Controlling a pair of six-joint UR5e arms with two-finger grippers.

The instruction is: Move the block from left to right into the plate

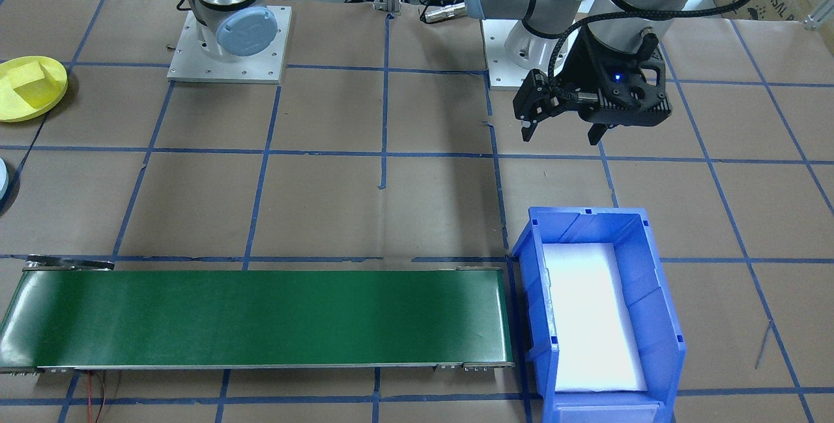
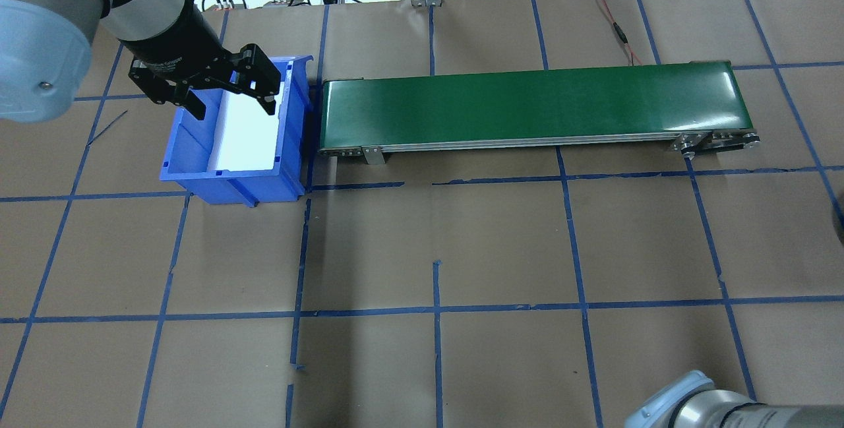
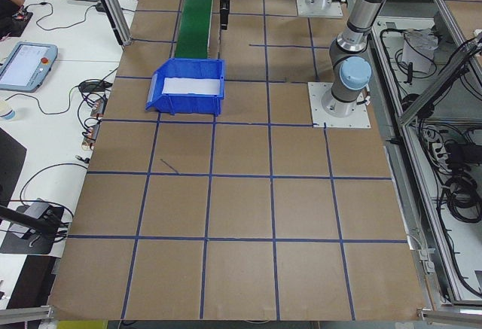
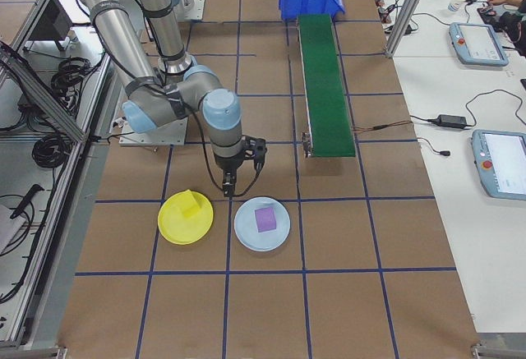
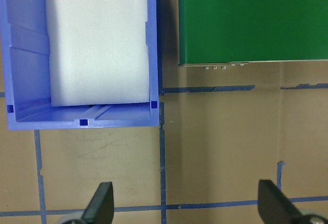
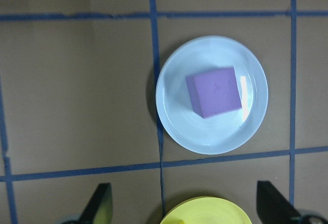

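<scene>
Brown-paper worktop w/ blue tape grid. Yellow plate holds a yellow block, at approx 7 o'clock from the right gripper, which is much nearer than the left gripper. Both grippers' fingers spread, empty.

You saw a matt foam block on a smooth yellow plastic plate, a glossy pale-blue plate, a glossy plastic bin, brown paper table, and a satin green belt.
</scene>
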